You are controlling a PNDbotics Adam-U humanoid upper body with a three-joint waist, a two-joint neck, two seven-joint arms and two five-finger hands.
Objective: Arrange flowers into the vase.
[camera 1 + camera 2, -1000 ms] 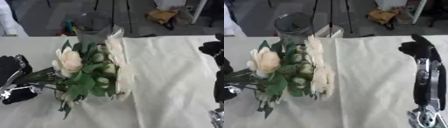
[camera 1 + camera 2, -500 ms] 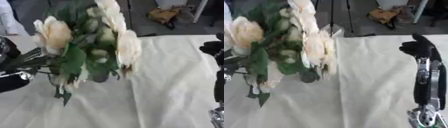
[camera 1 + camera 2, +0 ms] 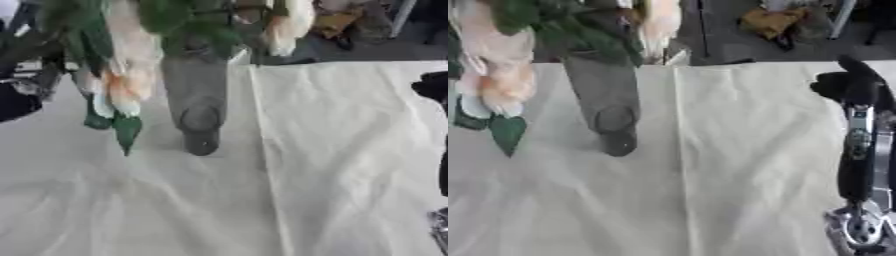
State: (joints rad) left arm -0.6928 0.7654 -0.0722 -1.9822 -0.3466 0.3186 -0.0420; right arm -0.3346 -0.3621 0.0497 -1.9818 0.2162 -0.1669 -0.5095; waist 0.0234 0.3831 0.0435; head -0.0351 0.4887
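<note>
A bunch of cream flowers with green leaves point(image 3: 122, 85) hangs in the air, blurred, across the top left. Its blooms reach over the mouth of the glass vase point(image 3: 198, 100), and one leaf point(image 3: 127, 132) dangles beside the vase's left side. The vase stands on the table, left of the middle. My left hand point(image 3: 19, 50) shows as a dark shape at the left edge, shut on the bunch's stems. My right hand point(image 3: 849, 84) rests at the right edge, fingers up and relaxed, holding nothing.
A cream cloth point(image 3: 341, 150) covers the table, with a fold running down its middle. Beyond the far edge are a yellow-brown object on the floor point(image 3: 772, 22) and thin stand legs point(image 3: 703, 30).
My left hand has lifted the flowers off the cloth and swung them up over the vase. The vase, partly hidden half a second ago, shows more plainly. The right hand has not moved.
</note>
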